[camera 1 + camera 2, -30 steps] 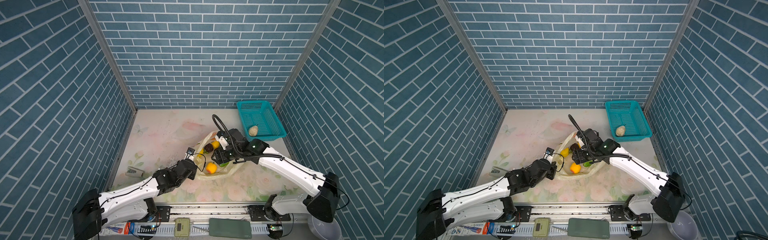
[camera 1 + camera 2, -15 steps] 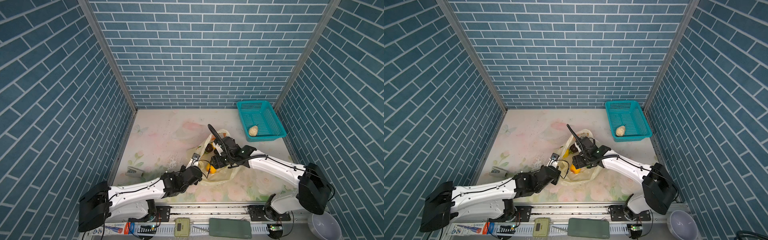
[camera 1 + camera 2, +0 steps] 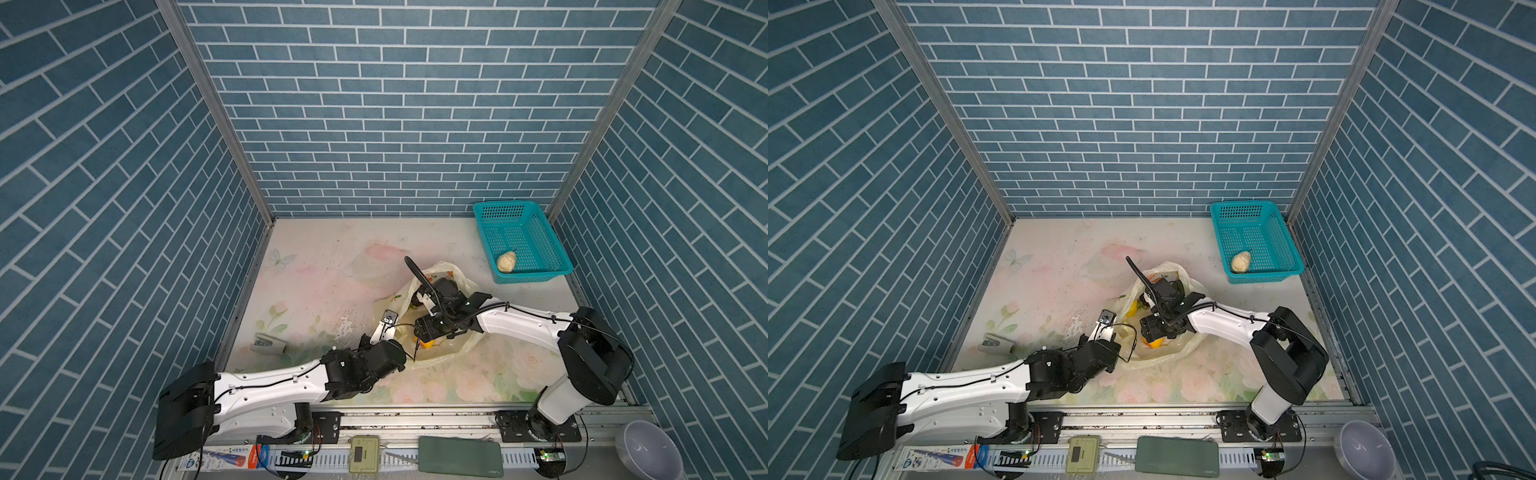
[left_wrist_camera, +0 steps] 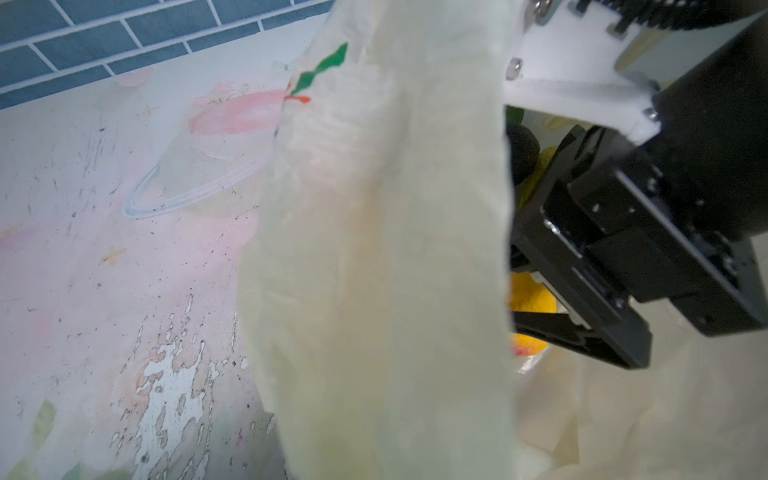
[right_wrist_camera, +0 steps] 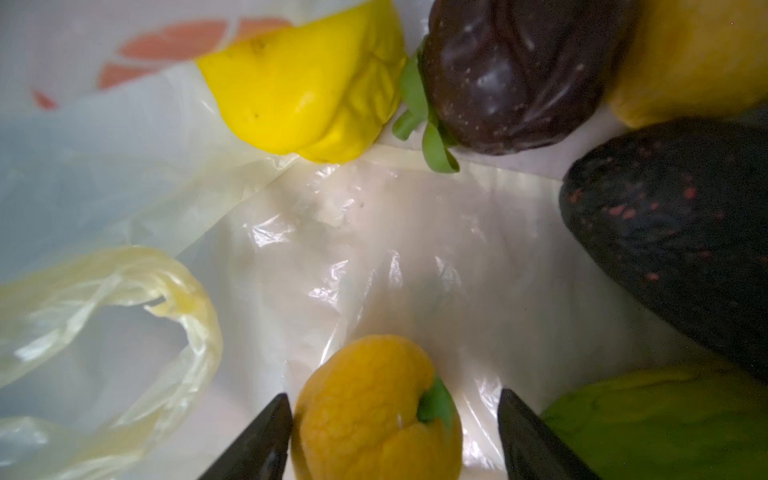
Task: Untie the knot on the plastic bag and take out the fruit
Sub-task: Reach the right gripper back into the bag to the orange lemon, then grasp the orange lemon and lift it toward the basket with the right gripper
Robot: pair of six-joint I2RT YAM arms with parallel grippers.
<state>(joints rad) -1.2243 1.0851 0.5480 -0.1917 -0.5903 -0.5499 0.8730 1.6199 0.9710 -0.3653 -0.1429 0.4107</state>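
Note:
The pale yellow plastic bag (image 3: 446,272) lies open on the table, right of centre in both top views. My right gripper (image 5: 395,419) is inside it, open. An orange fruit (image 5: 374,399) sits between the jaws, touching one finger (image 5: 266,436). Around it lie more fruit: a yellow piece (image 5: 307,91), a dark brown one (image 5: 511,70), a dark speckled one (image 5: 673,249) and a green one (image 5: 656,428). My left gripper (image 3: 395,336) is shut on the bag's left rim, its jaws hidden behind the film (image 4: 382,249). A loose handle loop (image 5: 166,299) shows. The knot is out of view.
A teal basket (image 3: 523,241) stands at the back right and holds one cream-white fruit (image 3: 507,262). A small grey object (image 3: 270,345) lies near the left wall. Blue brick walls close in three sides. A pale bowl (image 3: 648,451) sits beyond the front rail.
My right gripper has moved forward and down inside the bag onto the orange fruit, the arm folding back. The left arm has hardly moved, still holding the bag's rim.

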